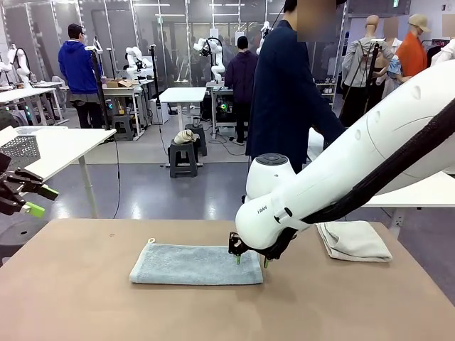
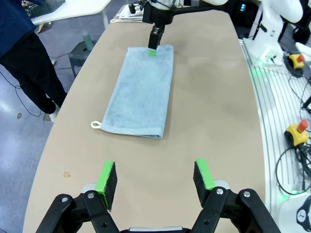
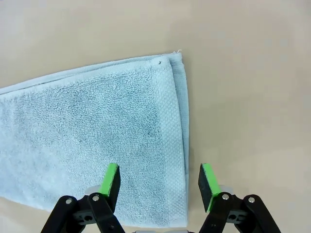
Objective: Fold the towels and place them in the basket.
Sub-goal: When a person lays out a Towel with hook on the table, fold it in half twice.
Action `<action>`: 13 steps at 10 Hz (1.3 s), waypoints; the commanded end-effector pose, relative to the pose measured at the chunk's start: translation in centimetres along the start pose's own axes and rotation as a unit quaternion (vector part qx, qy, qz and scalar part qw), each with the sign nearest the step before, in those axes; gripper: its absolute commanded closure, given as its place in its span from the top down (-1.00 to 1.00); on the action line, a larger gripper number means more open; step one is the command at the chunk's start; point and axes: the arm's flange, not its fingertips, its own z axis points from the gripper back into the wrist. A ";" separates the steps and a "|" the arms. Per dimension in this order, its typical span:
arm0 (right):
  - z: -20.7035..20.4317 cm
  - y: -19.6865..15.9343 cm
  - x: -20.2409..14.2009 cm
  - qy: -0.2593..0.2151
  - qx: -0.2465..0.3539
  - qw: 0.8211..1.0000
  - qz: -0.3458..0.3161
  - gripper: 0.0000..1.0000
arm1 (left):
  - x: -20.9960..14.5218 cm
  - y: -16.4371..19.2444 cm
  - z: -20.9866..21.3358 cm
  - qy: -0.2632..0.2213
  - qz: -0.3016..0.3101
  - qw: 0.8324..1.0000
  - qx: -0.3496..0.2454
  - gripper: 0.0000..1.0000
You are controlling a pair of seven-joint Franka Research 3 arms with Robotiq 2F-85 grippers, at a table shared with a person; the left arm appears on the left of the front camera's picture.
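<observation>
A pale grey-blue towel (image 1: 195, 264) lies folded into a long strip on the brown table, its loop at the left end. My right gripper (image 1: 250, 257) hangs low over the towel's right end, jaws open. In the right wrist view the gripper (image 3: 159, 182) straddles the short edge of the towel (image 3: 97, 141), one finger over the terry, the other over bare table. A cream-white towel (image 1: 353, 240) lies folded at the right. My left gripper (image 2: 154, 177) is open and holds nothing, well short of the towel's (image 2: 141, 92) loop end. A dark mesh basket (image 2: 46, 7) sits on a white side table.
A person in dark clothes (image 1: 288, 99) stands at the far side, right of centre. A paler mesh basket (image 1: 20, 150) rests on a white table at the left. Bare brown tabletop (image 1: 85, 298) stretches around the towel. An emergency-stop button (image 2: 297, 132) and cables lie beyond the table's near edge.
</observation>
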 end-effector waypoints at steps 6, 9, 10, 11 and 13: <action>-0.7 -0.4 0.8 -0.016 0.005 1.000 0.024 0.23 | 0.0 -0.2 0.1 -0.005 -0.004 1.000 -0.002 0.61; -1.1 -0.7 0.9 -0.021 -0.002 0.999 0.026 0.23 | 0.0 -0.2 0.1 -0.005 -0.004 1.000 -0.002 0.61; -1.2 -0.8 1.0 -0.022 -0.003 0.999 0.026 0.23 | 0.0 -0.2 0.1 -0.005 -0.004 1.000 -0.002 0.61; -1.3 -0.8 1.0 -0.021 -0.004 0.999 0.027 0.23 | 0.0 -0.2 0.1 -0.005 -0.004 1.000 -0.002 0.61; -1.3 -0.8 1.0 -0.019 -0.002 0.999 0.027 -0.05 | 0.0 -0.2 0.1 -0.005 -0.004 1.000 -0.002 0.61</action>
